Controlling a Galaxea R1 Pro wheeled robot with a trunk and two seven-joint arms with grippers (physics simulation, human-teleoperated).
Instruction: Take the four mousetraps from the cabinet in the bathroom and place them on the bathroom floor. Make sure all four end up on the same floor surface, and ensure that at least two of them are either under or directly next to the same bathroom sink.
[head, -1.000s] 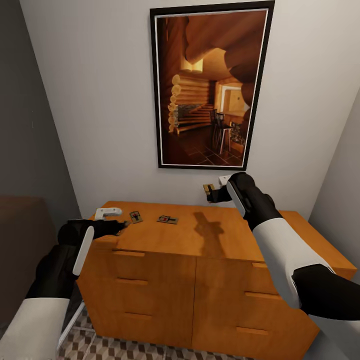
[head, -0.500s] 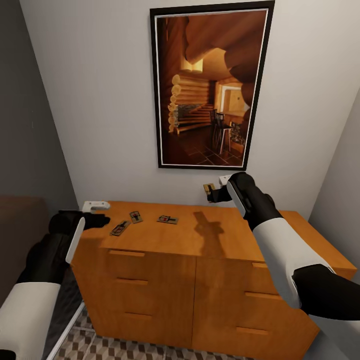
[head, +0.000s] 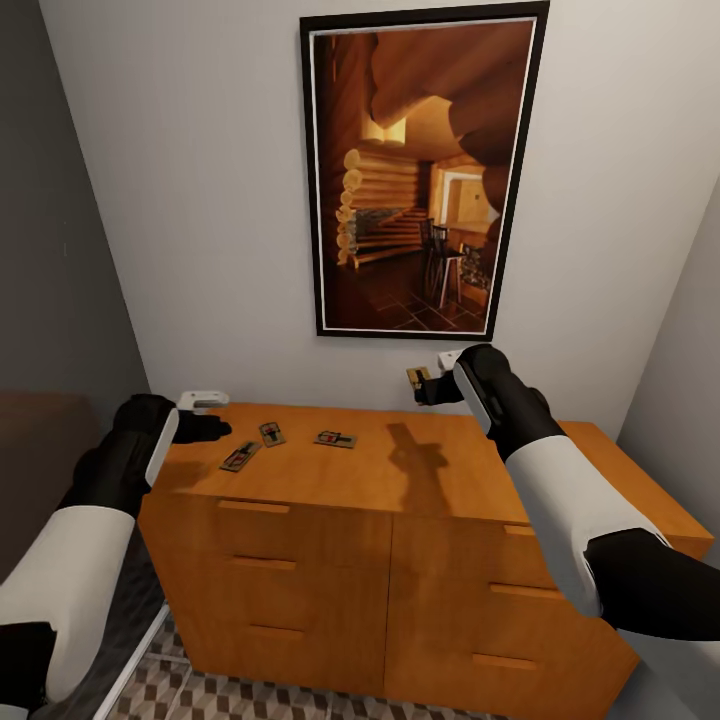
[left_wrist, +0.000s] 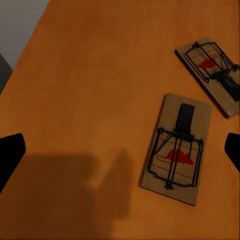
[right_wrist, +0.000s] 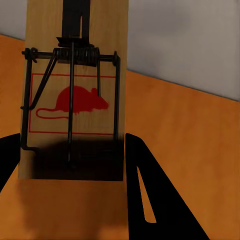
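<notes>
On the cabinet (head: 400, 480) top, three mousetraps (head: 240, 457) lying loose by the spread-fingered left gripper (head: 205, 425); raised near the framed picture (head: 420, 170), right gripper (head: 420, 385) pinching a fourth mousetrap (right_wrist: 75, 90).

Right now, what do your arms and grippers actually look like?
Both arms have smooth white shell segments joined by black sections. The left gripper and right gripper are black, each beside a small white block. In the right wrist view, the fingers are flat black wedges.
</notes>
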